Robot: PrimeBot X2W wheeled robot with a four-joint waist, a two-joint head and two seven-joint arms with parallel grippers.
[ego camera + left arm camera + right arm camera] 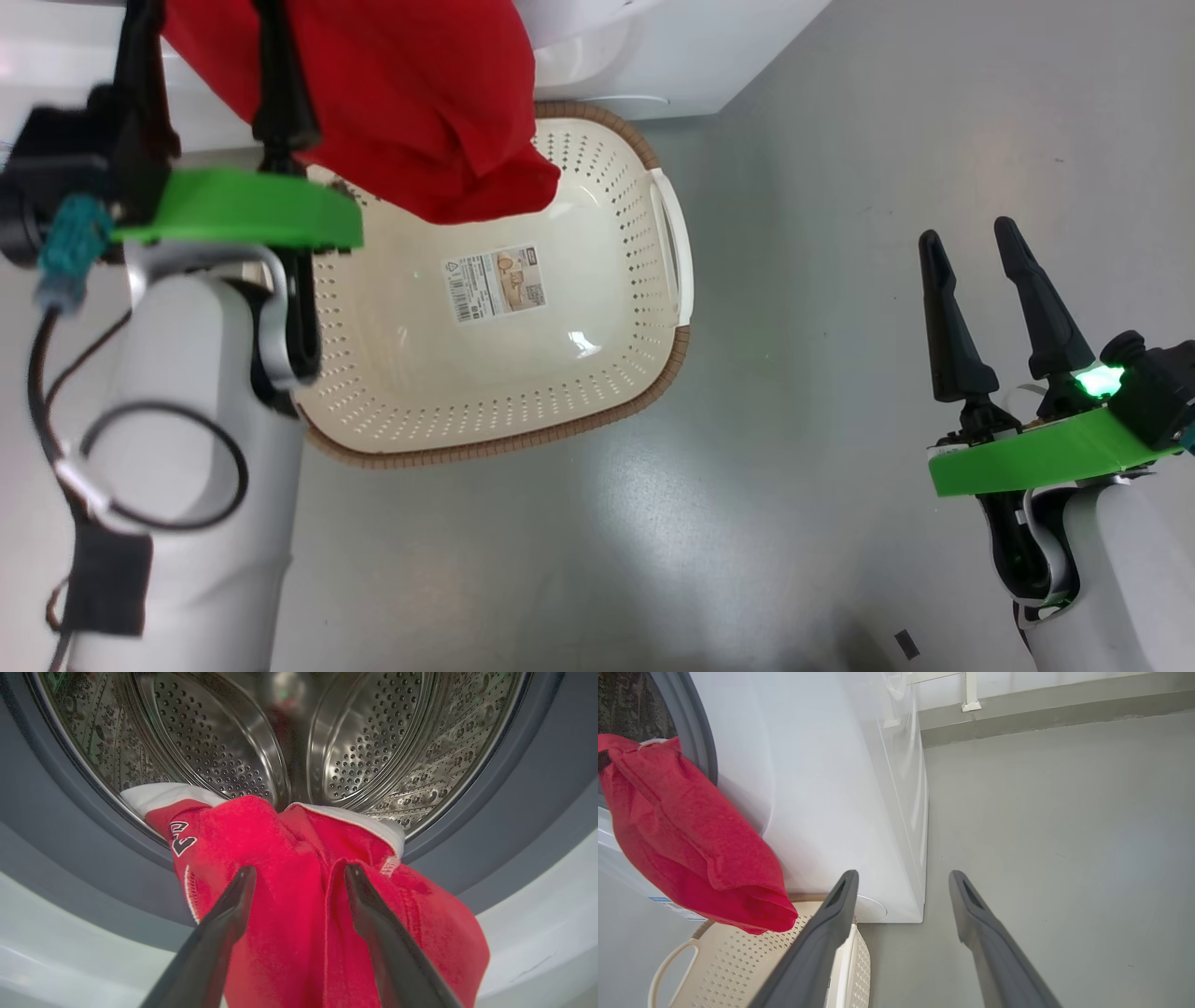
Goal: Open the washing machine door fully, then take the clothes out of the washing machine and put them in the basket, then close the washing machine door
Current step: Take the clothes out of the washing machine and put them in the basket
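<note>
On glossy grey floor (pixel 794 420) stands one cream perforated plastic basket (pixel 611 177) before one big white washing machine (pixel 822 788). One bright red garment with white trim (pixel 289 914) hangs from its steel drum (pixel 364 742), straddled by the wide-spread left gripper (pixel 300 870); the right gripper (pixel 968 231) gapes empty.

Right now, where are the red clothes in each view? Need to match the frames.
Head view: red clothes top centre-left, hanging above the basket's far rim.
Left wrist view: red clothes lower centre, spilling out over the washing machine's grey seal.
Right wrist view: red clothes at the left edge, hanging above the basket.
Shared landmark: the washing machine's white front.
</note>
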